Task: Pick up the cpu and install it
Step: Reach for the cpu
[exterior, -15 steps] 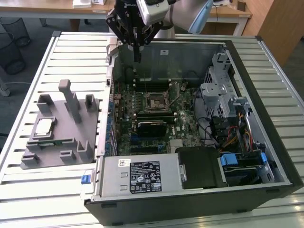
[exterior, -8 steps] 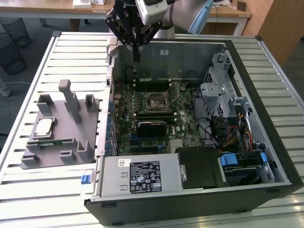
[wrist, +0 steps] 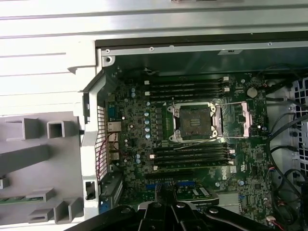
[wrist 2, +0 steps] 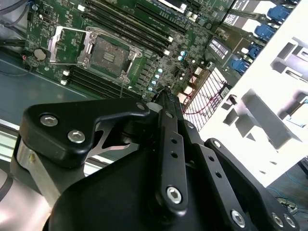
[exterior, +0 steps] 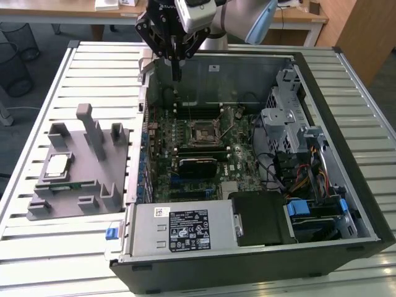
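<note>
At the exterior view's left, the cpu (exterior: 57, 164) was seated in a grey holder (exterior: 62, 207). At centre, an open computer case (exterior: 247, 74) was laid on the slatted table (exterior: 37, 247), its socket (exterior: 203, 132) uncovered. Above its far wall, the gripper (exterior: 177, 77) was held with jaws closed and empty.

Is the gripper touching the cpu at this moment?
Apart. In the exterior view the gripper hangs over the open computer case, while the cpu lies on the grey holder outside it, well clear.
</note>
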Tool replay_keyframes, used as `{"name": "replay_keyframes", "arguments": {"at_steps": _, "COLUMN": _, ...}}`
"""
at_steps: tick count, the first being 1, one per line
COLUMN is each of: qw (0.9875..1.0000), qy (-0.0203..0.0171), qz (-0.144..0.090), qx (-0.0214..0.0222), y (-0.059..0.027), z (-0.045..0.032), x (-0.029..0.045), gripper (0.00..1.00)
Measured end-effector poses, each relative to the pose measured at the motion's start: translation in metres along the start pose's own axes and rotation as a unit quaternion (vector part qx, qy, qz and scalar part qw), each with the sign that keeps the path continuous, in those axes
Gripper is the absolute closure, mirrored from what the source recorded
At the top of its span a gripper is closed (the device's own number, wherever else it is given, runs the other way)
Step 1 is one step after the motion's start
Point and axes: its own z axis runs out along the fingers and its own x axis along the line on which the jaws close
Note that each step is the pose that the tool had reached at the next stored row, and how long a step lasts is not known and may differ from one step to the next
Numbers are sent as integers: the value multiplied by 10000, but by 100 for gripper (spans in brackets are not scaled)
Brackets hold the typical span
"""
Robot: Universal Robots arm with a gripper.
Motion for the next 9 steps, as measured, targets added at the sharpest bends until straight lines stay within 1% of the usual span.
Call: {"name": "replay_keyframes", "arguments": {"at_steps": 9, "qw": 10000, "qy": 0, "qz": 0, "qx": 0, "y": -4, "z": 6, "x": 51, "gripper": 89}}
